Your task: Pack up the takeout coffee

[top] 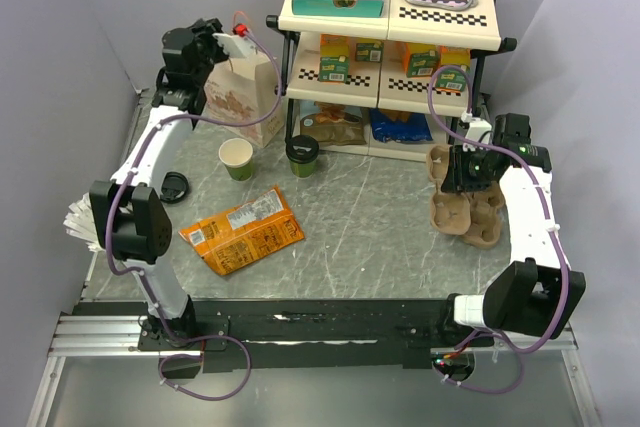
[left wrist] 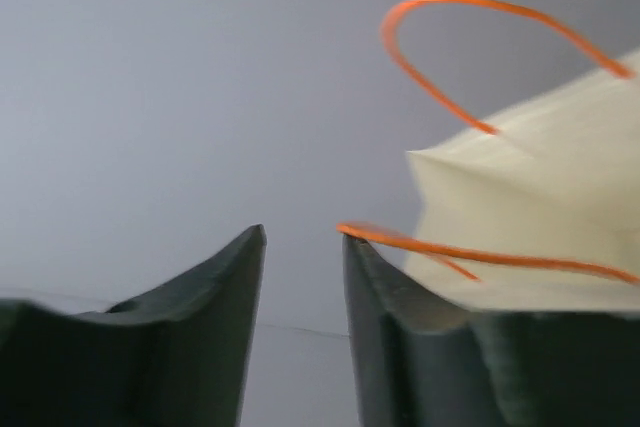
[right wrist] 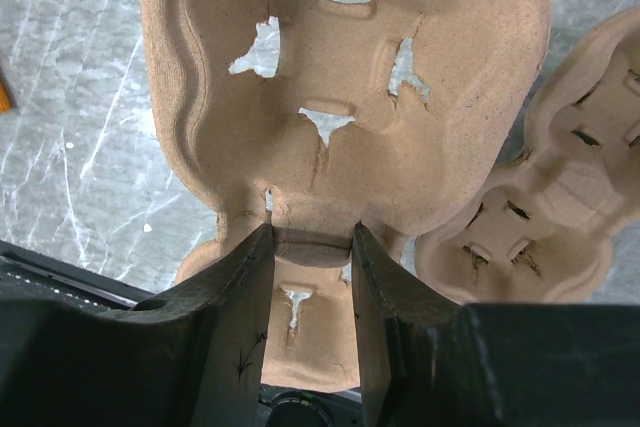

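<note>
Starting with the top view: the takeout coffee (top: 303, 155) stood upright on the table (top: 380, 237), lid fitted, just in front of the shelf (top: 390, 22) and near the paper bag (top: 245, 87). Neither arm touched it. The left gripper (top: 238, 42) hung at the bag's mouth. The right gripper (top: 455, 169) was over at the right, well apart from the cup.

Left wrist view: the fingers stood apart with bare wall showing between them. An orange handle (left wrist: 480, 252) reached one tip, and nothing was gripped.

Right wrist view: the fingers were clamped on the ridge of a cup carrier (right wrist: 340, 77).

Judgement: the cup was probably light unless filled, its paper wall thin and crushable, and its lid liable to pop. A moderate grip around the mid-body, with the cup kept upright, appeared soundest.
</note>
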